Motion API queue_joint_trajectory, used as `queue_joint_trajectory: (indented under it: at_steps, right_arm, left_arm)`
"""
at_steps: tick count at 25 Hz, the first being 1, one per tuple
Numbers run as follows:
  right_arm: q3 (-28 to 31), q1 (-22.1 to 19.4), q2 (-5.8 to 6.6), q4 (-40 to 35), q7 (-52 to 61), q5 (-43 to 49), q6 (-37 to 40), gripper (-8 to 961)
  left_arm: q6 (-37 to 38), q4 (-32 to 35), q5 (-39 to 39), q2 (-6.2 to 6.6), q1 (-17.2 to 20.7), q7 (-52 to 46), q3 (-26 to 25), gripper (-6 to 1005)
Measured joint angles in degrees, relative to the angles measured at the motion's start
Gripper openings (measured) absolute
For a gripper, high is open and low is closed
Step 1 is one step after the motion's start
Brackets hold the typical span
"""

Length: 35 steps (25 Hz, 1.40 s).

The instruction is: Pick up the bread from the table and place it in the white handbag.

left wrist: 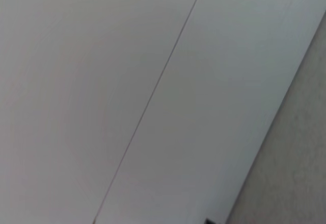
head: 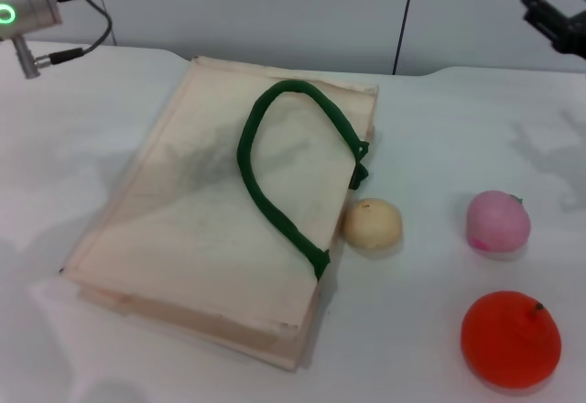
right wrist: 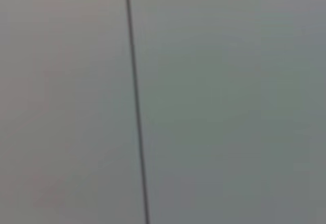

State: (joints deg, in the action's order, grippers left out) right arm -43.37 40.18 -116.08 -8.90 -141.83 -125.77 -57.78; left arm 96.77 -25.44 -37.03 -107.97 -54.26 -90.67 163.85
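Note:
The white handbag lies flat on the white table, its dark green loop handle resting on top. The ridged orange-and-cream bread shows in no view. Part of my left arm hangs at the far left corner, high above the table; its gripper is out of view. A black part of my right gripper shows at the far right edge, well away from the bag. Both wrist views show only a plain grey wall with a thin dark seam.
A small round pale beige bun lies against the bag's right edge. A pink round fruit and a red-orange round fruit lie to the right of it. A dark seam runs down the back wall.

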Motion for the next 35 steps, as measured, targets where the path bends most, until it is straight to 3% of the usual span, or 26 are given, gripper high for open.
queue_joint_trajectory:
  at_steps: [2,4,5,6,7,9,13,20,26,35]
  right_arm:
    - [1.42,-0.86,0.08,-0.1,-0.01,0.0,-0.66,893]
    - [2.96,-1.62,0.16,-0.15,-0.06,0.0,-0.97,893]
    - [3.72,-1.92,0.17,-0.16,-0.21,0.0,-1.02,893]
    - [4.31,-2.27,0.19,-0.17,-0.56,-0.01,-1.1,893]
    - [4.79,-2.51,0.18,-0.17,-0.96,-0.01,-1.25,893]
    - [6.26,-3.06,0.14,0.05,-2.34,-0.01,-2.26,893]
    - [9.44,-4.64,-0.07,0.45,-4.29,-0.01,-5.55,894]
    - [16.36,-4.68,-0.18,4.39,-7.67,0.0,-8.87,894]
    - [19.45,-5.07,-0.19,4.96,-7.95,0.14,-9.81,894]
    - [19.57,-4.57,-0.19,6.06,-8.3,0.14,-9.77,894]
  left_arm:
    - [-0.04,0.01,-3.23,-1.1,0.49,3.91,-0.04,479]
    - [-0.14,0.07,-8.97,-3.28,1.55,12.23,-0.07,516]
    - [-0.17,0.08,-13.06,-4.98,2.62,18.75,-0.05,534]
    - [-0.19,0.07,-14.08,-5.41,2.89,20.51,-0.04,553]
    - [-0.31,0.12,-16.92,-6.75,3.88,25.71,-0.05,571]
    - [-1.16,1.68,-20.98,-8.25,5.85,34.72,-0.14,716]
    - [-7.23,10.18,-26.35,-8.11,8.9,46.29,-0.42,717]
    - [-14.74,18.33,-38.63,-8.42,11.89,55.05,-0.54,714]
    - [-14.73,19.96,-38.44,-7.96,11.18,54.21,-0.37,681]
    - [-12.07,22.94,-45.71,-8.39,13.43,56.54,-0.65,688]
